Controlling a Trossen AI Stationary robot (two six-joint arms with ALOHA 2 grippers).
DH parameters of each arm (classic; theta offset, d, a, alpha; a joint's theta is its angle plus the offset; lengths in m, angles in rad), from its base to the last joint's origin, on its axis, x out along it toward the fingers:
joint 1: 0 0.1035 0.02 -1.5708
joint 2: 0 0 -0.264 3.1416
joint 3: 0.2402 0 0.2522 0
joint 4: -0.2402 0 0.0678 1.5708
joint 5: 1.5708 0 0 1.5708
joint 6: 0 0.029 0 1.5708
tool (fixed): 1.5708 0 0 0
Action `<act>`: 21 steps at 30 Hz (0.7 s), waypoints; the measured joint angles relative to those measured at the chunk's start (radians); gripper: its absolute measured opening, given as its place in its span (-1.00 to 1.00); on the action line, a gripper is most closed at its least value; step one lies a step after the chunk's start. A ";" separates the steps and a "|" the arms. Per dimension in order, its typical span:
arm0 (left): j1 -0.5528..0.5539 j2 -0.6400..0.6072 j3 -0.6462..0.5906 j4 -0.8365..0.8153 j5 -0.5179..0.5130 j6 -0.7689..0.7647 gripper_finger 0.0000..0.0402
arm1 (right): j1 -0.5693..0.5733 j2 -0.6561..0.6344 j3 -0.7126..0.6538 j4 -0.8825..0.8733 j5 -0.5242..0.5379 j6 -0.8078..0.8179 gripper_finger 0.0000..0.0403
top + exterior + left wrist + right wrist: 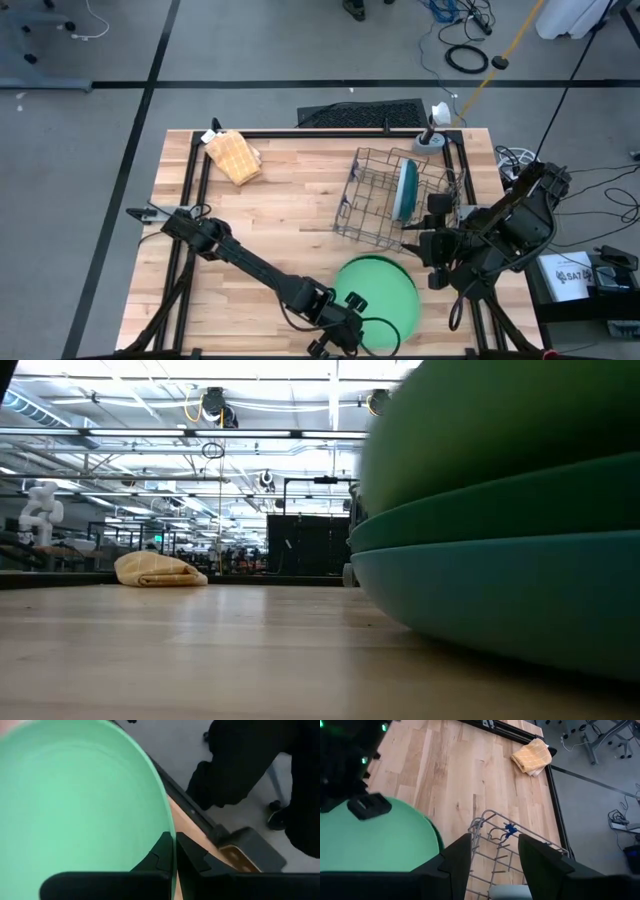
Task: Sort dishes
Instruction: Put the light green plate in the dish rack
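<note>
Left gripper [338,338] of mine was pinching the near rim of the light green plate [385,288], one finger [161,856] on top and the other under the edge, as the left wrist view showed it. That plate topped a stack at the table's near edge, right of centre; in the low view a dark green plate [500,500] and a teal plate [510,595] lay beneath it, nested one inside another. One more teal plate [406,190] already stood on edge in the rack [385,195], which sat just beyond the stack. So I judged the sorting barely begun: at least one dish racked, three left in the pile, and the top one gripped and already being lifted. Whether a small pale plate was anywhere about, I could not tell. My right gripper [494,851] hung beside the rack's right end with its fingers spread, holding nothing. The table [280,220] was pale wood planking inside a black frame, with a tan cloth [234,156] far off at the back left corner. Around it ran grey floor with cables, and a person's dark legs [250,765] stood near the table's front.
</note>
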 joint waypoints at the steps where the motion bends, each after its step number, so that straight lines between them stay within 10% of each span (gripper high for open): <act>1: -0.001 -0.012 0.001 -0.013 -0.022 0.000 -0.95 | 0.000 0.000 0.000 0.000 0.000 -0.007 -0.23; 21: -0.015 -0.226 0.003 -0.196 -0.301 0.011 -0.95 | 0.000 0.000 0.000 0.002 0.000 -0.035 -0.23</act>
